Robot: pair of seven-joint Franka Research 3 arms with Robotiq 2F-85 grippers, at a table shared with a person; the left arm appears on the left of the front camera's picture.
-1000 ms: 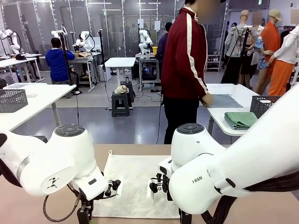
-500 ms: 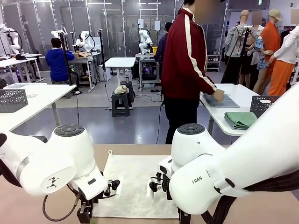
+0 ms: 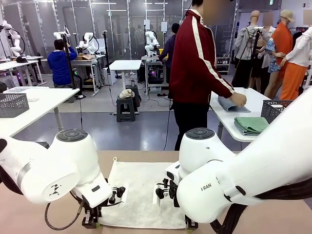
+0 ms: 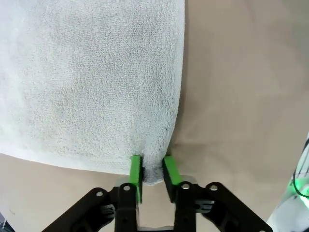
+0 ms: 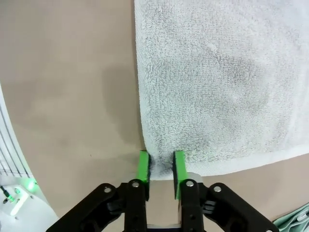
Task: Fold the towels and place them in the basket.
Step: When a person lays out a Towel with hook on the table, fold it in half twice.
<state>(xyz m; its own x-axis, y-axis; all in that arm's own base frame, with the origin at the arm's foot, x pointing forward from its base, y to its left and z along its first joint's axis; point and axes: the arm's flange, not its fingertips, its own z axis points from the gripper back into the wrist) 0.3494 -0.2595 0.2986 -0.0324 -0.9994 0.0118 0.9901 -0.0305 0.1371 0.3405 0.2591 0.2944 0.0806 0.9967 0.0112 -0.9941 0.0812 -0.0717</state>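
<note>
Pinching a corner of the cream-white towel [image 4: 87, 72], your left gripper [image 4: 152, 173] has its jaws narrow on the cloth, which spreads flat ahead of it. Your right gripper [image 5: 161, 168] grips the neighbouring corner likewise.

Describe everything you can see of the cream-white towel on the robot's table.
The cream-white rectangular terry towel lies spread flat and unfolded on the tan table, with a soft, nubbly pile. A small loop sticks out at its far left corner. Both near corners are pinched: one bunches between the left gripper's green-padded fingers, and the other sits between the right gripper's fingers.
</note>
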